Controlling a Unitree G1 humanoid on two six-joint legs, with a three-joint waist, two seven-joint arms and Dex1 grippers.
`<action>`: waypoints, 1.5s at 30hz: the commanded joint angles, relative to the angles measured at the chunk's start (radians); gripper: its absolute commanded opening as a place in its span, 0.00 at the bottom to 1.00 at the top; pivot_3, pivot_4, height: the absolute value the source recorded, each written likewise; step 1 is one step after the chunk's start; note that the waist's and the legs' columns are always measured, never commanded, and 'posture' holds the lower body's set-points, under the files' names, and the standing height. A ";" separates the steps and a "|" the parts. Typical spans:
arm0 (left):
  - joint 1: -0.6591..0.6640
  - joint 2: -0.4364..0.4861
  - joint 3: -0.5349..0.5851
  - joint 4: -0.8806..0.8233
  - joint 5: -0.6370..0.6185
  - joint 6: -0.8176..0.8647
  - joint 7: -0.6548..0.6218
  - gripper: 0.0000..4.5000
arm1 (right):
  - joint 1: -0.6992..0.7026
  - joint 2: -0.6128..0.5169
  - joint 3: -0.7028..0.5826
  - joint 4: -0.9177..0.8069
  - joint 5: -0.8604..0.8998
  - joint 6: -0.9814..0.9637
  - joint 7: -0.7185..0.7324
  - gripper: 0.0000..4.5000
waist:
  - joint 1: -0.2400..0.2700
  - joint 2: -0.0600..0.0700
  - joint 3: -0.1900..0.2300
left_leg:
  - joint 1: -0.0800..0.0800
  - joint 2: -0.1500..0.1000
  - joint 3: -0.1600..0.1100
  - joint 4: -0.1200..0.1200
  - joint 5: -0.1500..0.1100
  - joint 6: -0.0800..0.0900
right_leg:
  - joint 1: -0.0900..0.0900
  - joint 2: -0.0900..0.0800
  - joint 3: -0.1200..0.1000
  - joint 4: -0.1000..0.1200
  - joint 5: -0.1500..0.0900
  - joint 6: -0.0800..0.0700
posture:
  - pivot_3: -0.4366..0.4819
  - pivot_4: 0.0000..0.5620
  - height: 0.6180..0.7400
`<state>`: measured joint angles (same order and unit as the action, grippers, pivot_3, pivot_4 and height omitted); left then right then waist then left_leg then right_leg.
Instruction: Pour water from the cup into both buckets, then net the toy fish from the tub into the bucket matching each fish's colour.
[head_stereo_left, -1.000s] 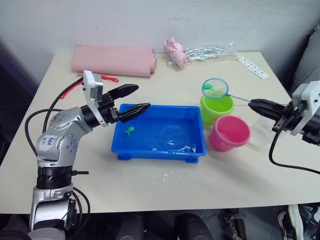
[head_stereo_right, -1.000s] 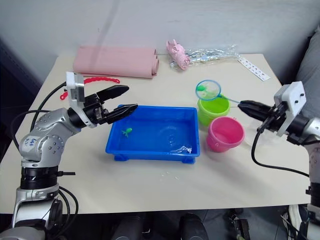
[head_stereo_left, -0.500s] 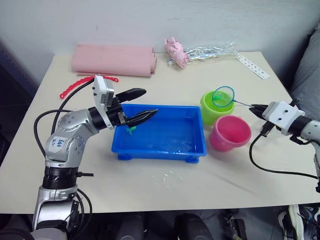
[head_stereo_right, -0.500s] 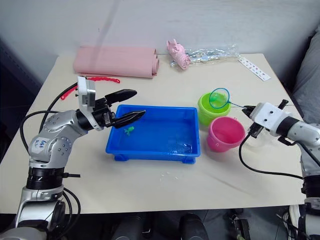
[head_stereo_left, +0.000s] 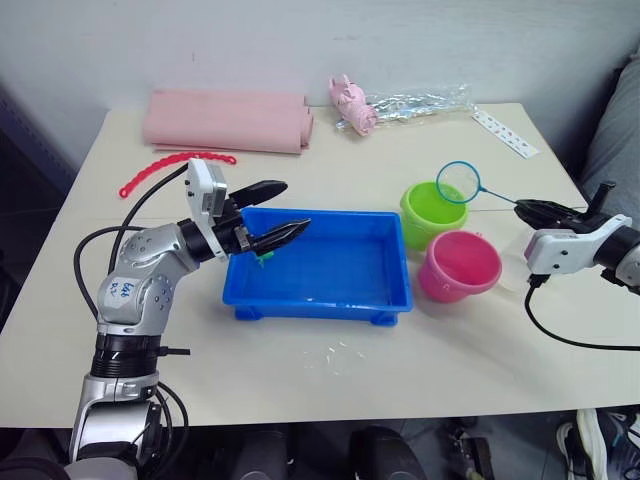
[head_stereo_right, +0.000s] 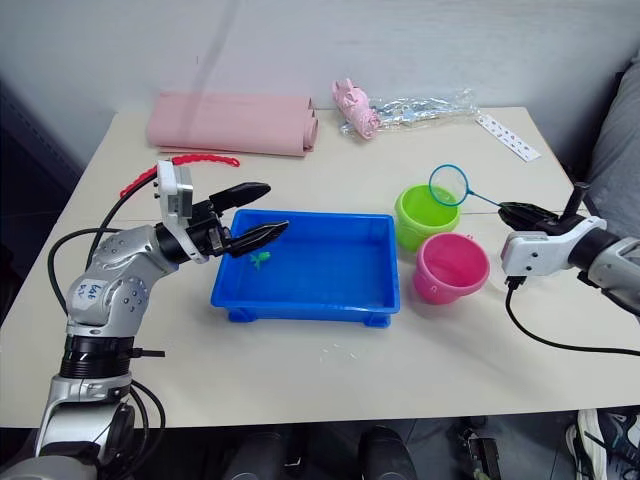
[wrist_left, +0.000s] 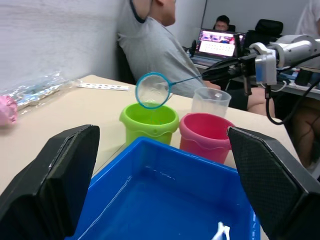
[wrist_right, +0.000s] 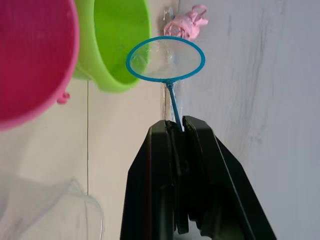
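The blue tub (head_stereo_left: 320, 270) holds water and one green toy fish (head_stereo_right: 258, 260) near its left end. My left gripper (head_stereo_left: 293, 206) hangs open over that end, well above the fish. My right gripper (head_stereo_left: 522, 208) is shut on the thin handle of the net (head_stereo_left: 459, 181). The net's blue hoop looks empty and stands in the air just beyond the lime green bucket (head_stereo_left: 432, 213). The pink bucket (head_stereo_left: 460, 266) sits in front of the green one. The clear cup (wrist_left: 210, 101) stands to the right of the pink bucket, below my right gripper (wrist_right: 178, 125).
A rolled pink cloth (head_stereo_left: 228, 120), a red beaded strip (head_stereo_left: 160, 168), a pink toy (head_stereo_left: 352, 103) with a crinkled clear bag (head_stereo_left: 420, 102) and a white strip (head_stereo_left: 505, 133) lie along the table's far side. A person (wrist_left: 150, 40) sits beyond the table's right end.
The net held a green fish over the green bucket, then tipped; now it is empty and a little farther right and back. My left gripper moved slightly right over the tub's left end.
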<state>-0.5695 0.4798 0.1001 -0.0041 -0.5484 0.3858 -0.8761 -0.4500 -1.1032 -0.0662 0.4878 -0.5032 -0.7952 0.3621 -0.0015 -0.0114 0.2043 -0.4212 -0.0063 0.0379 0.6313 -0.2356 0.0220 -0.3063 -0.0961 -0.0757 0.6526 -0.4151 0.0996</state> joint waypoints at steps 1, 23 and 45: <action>0.012 -0.001 0.015 -0.018 0.000 -0.031 -0.008 0.99 | 0.012 -0.001 -0.014 -0.044 0.050 -0.035 -0.032 0.00 | 0.000 0.000 0.000 | 0.000 0.000 0.000 0.000 0.000 0.000 | 0.000 0.000 0.000 0.000 0.000 0.000 | 0.48 0.27 1.00; 0.394 0.272 0.333 -0.003 -0.034 -0.089 -0.132 0.99 | -0.177 0.345 0.364 -0.658 0.837 1.297 0.549 0.00 | -0.004 0.000 0.000 | 0.000 0.001 -0.002 -0.001 0.000 0.000 | 0.000 -0.001 0.000 -0.005 0.000 0.000 | 0.48 0.27 1.00; 0.477 0.276 0.312 -0.142 -0.033 -0.040 -0.059 0.99 | -0.297 0.745 0.439 -0.323 0.615 1.225 0.453 0.00 | -0.026 -0.001 0.000 | 0.000 0.000 -0.001 -0.002 0.000 -0.001 | -0.002 -0.001 0.000 0.002 0.000 0.000 | 0.48 0.27 1.00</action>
<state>-0.0963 0.7469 0.4031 -0.1138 -0.5753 0.3489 -0.9350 -0.7270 -0.3791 0.4050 0.1695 0.1140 0.4628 0.8286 -0.0276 -0.0120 0.2040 -0.4210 -0.0061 0.0364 0.6295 -0.2356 0.0214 -0.3087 -0.0972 -0.0759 0.6544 -0.4149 0.0992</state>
